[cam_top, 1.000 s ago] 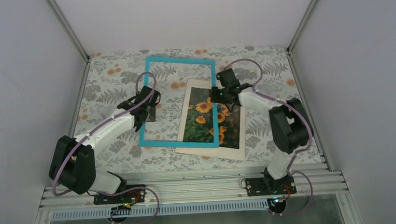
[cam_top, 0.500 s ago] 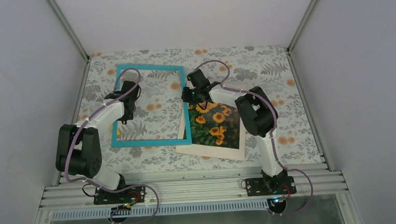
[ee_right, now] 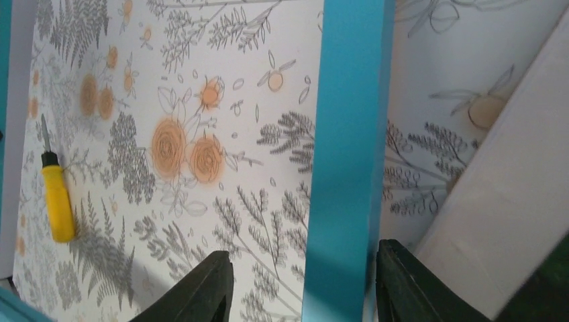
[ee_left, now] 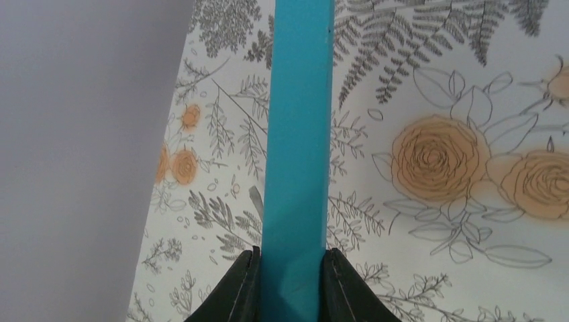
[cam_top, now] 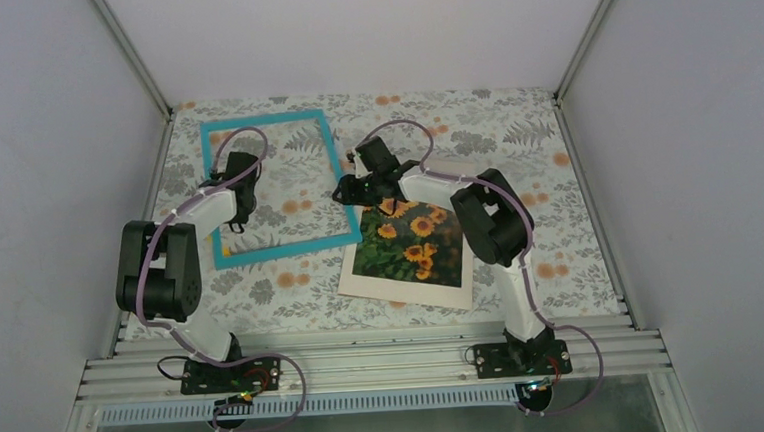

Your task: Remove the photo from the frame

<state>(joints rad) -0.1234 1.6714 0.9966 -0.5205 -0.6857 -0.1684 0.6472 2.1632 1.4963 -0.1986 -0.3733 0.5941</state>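
You have the frame [cam_top: 264, 120] upper left, off the photo [cam_top: 410, 244]: nearly done. Your left pincer [ee_left: 292, 258] clamps its bar; your right pincer [ee_right: 305, 253] straddles it, open.

A table [cam_top: 513, 128] covered in a white cloth printed with grey ferns and orange roses fills the floor of a pale grey walled enclosure [cam_top: 43, 147]. A sunflower photo with a cream-white border [cam_top: 401, 293] lies flat on the table, right of the middle and close to the near edge, turned slightly askew. A screwdriver [ee_right: 58, 203] with a yellow handle lies flat on the cloth toward the left side. Aluminium rails [cam_top: 367, 362] run along the near edge.
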